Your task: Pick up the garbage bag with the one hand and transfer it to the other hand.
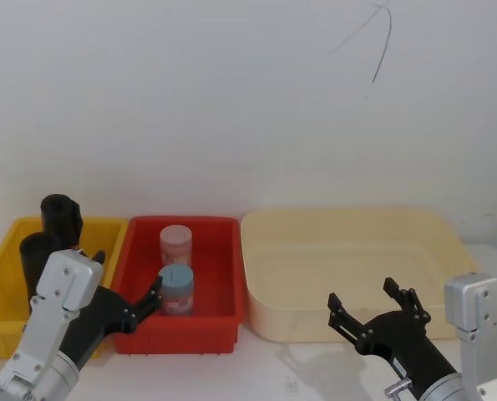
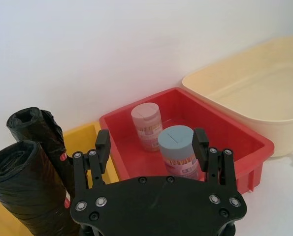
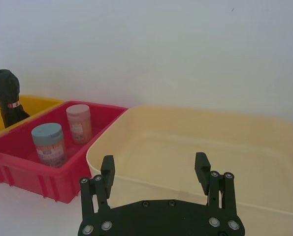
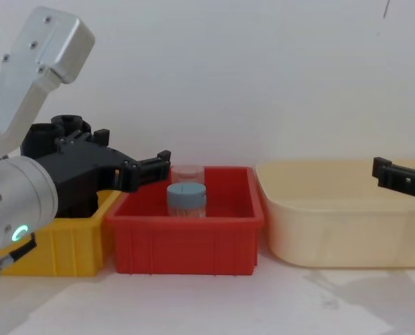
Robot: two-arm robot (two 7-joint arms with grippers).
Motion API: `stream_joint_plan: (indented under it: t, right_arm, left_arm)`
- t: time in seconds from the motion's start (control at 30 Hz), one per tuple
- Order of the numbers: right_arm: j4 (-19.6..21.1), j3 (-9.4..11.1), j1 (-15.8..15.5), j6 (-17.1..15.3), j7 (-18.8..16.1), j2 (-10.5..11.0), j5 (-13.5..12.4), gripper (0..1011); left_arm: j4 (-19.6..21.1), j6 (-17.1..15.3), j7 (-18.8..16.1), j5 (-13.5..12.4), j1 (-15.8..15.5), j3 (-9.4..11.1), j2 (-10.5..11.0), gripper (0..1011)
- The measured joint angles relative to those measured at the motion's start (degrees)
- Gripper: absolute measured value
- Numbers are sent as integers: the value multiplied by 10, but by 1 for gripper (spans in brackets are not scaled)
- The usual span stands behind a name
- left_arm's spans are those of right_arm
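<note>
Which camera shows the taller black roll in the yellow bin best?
Left wrist view: the garbage bag stands close, top and red mark plain. Right wrist view shows it small and far; head view, its upper part; chest view, little, behind the left pincer.

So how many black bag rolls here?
2, both standing in the yellow bin: the garbage bag at the back, a smoother black roll in front. The left arm hides part of the bin.

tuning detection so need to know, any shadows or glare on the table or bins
Chest view: soft grey shadows on the table before the cream tub. Head view: faint shadow on the table beside the right gripper. Left wrist view: mild sheen on the garbage bag, no hard glare on the red bin.
</note>
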State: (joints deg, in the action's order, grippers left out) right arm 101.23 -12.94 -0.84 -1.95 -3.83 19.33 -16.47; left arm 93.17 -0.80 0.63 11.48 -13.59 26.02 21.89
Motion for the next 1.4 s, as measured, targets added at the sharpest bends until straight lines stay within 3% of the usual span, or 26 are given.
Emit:
stream_joint_plan:
  t: [1.4]
  right_arm:
    - [0, 0, 0, 0, 0, 0, 0, 1000]
  left_arm:
    - [2, -1, 0, 0, 2, -1, 0, 1001]
